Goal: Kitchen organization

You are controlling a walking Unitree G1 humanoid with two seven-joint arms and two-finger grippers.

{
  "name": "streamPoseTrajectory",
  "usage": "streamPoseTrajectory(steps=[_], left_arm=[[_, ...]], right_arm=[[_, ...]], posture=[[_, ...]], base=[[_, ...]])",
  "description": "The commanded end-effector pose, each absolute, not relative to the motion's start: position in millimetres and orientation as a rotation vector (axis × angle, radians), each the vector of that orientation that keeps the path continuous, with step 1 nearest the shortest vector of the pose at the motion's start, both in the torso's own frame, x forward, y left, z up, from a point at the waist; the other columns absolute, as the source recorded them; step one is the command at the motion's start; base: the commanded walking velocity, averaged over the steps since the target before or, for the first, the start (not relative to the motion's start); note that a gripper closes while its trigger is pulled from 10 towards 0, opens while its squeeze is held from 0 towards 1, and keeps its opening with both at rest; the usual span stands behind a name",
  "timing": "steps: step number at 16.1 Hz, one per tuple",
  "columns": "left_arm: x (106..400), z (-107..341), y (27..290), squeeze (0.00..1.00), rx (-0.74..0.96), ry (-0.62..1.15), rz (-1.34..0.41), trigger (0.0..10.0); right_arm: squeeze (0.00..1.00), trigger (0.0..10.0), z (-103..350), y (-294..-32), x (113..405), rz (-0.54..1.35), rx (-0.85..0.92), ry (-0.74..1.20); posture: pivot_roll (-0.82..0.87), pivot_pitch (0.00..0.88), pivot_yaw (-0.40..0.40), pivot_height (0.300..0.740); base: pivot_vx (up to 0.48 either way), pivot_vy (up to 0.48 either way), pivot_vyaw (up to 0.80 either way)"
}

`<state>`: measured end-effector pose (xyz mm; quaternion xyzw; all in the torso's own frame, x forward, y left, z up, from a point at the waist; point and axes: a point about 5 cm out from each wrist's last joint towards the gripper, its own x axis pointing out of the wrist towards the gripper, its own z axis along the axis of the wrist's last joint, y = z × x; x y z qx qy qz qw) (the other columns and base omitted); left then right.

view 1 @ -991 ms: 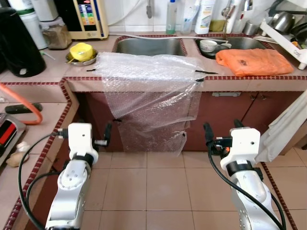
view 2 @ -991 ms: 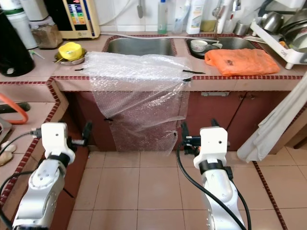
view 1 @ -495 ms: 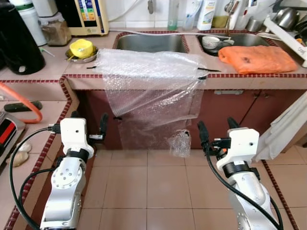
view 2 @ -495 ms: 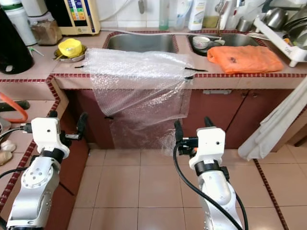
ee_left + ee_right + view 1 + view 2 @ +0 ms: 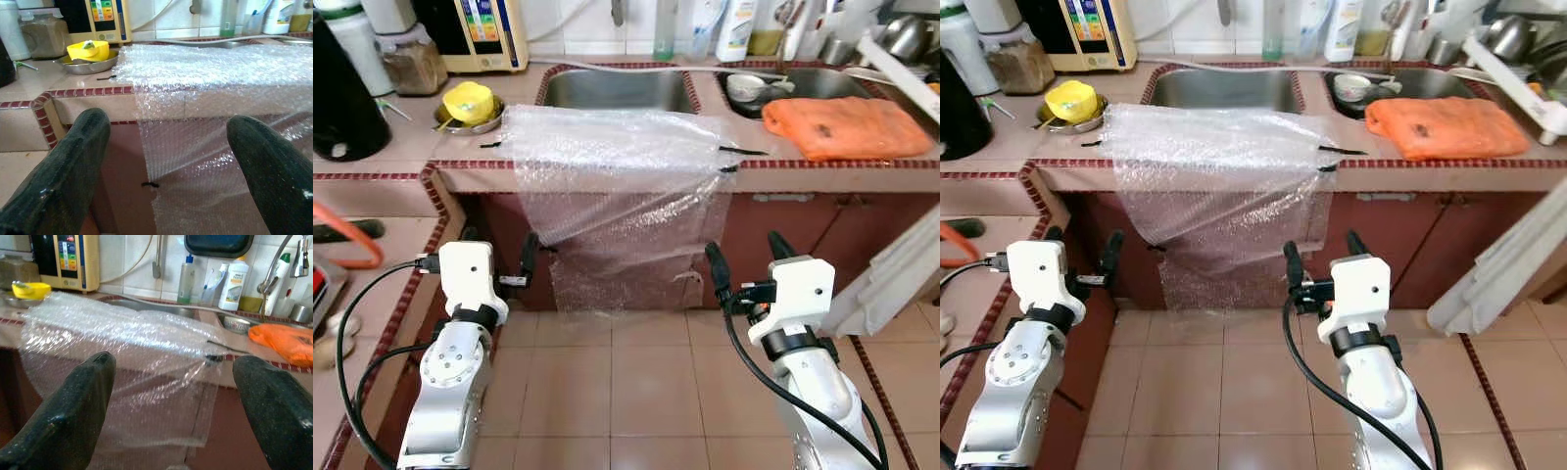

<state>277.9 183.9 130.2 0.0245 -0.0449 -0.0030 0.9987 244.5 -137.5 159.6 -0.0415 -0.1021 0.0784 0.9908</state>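
Head view: a sheet of bubble wrap (image 5: pixel 622 186) drapes off the counter (image 5: pixel 822 176) in front of the sink (image 5: pixel 617 90), covering the cabinet front. An orange bag (image 5: pixel 847 125) lies right, a yellow bowl (image 5: pixel 475 101) left. Left wrist view: left gripper (image 5: pixel 166 161) spread wide, empty, short of the wrap. Right wrist view: right gripper (image 5: pixel 171 401) likewise agape, holding nothing; the wrap's lower edge is blurry.

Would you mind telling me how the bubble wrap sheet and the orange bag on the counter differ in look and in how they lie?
The bubble wrap sheet is clear and see-through; the orange bag is opaque.
The bubble wrap sheet drapes over the counter edge and hangs down the cabinet front; the orange bag lies wholly on the counter.
The bubble wrap sheet sits before the left sink basin, the orange bag before the right one.
Both are soft plastic, untouched by either gripper.
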Motion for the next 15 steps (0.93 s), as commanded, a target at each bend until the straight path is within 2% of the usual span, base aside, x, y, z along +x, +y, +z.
streamPoseTrajectory(steps=[1, 9, 11, 15], left_arm=[[277.1, 132.7, 180.1, 0.0, 0.041, -0.097, -0.029, 10.0], [281.0, 131.5, 178.3, 0.0, 0.042, -0.085, -0.043, 10.0], [281.7, 129.6, 177.4, 0.0, 0.045, -0.078, -0.053, 10.0], [281.1, 124.6, 165.2, 0.0, 0.033, -0.05, -0.121, 10.0]], right_arm=[[0.0, 10.0, 160.0, -139.7, 243.8, 0.16, -0.089, -0.202], [0.0, 10.0, 158.3, -139.7, 247.6, 0.153, -0.093, -0.199], [0.0, 10.0, 157.6, -141.0, 248.2, 0.144, -0.086, -0.198], [0.0, 10.0, 156.2, -142.7, 247.5, 0.13, -0.087, -0.195]], posture=[[0.03, 0.052, 0.02, 0.74], [0.03, 0.02, 0.027, 0.74], [0.03, 0.016, 0.03, 0.74], [0.03, 0.016, 0.033, 0.74]], base=[[0.454, 0.0, 0.0], [0.454, 0.0, 0.69], [0.452, 0.0, 0.0], [0.0, 0.0, 0.0]])
